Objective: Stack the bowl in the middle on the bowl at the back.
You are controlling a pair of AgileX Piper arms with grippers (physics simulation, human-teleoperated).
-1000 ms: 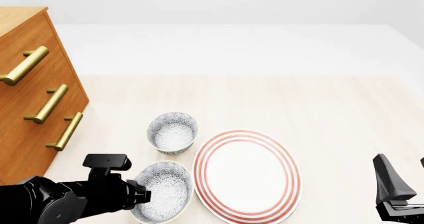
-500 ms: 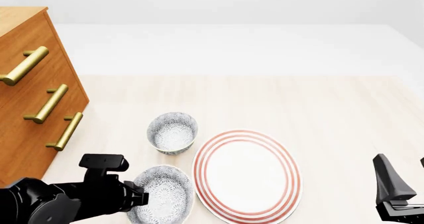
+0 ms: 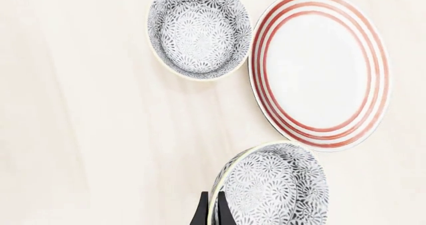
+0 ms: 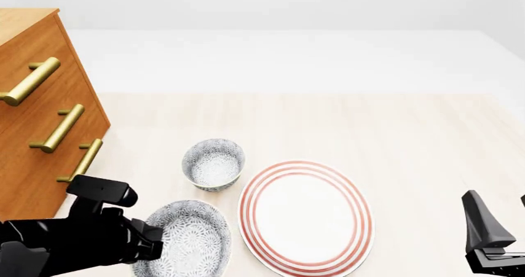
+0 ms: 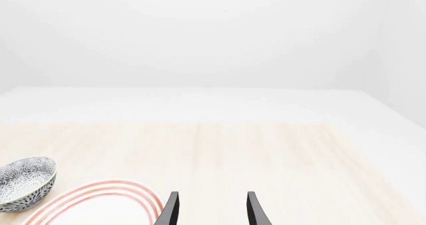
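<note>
The bowl in the middle (image 4: pixel 187 237) (image 3: pixel 274 186) is white with a dense grey-blue pattern. My left gripper (image 4: pixel 156 245) (image 3: pixel 211 214) is shut on its left rim, one finger inside and one outside, and the bowl looks tilted and lifted a little off the table. The bowl at the back (image 4: pixel 213 162) (image 3: pixel 198 31) (image 5: pixel 25 182), its twin, stands upright and empty just beyond it. At the table's near right corner my right gripper (image 4: pixel 496 228) (image 5: pixel 209 212) is open and holds nothing.
A large white plate with red rings (image 4: pixel 305 215) (image 3: pixel 319 70) (image 5: pixel 100 205) lies right of both bowls, close to them. A wooden dresser with brass handles (image 4: pixel 41 123) stands along the left side of the table.
My left arm has drawn back to the left and nearer the front edge, taking the held bowl with it, away from the plate. The right arm and the back bowl have not moved.
</note>
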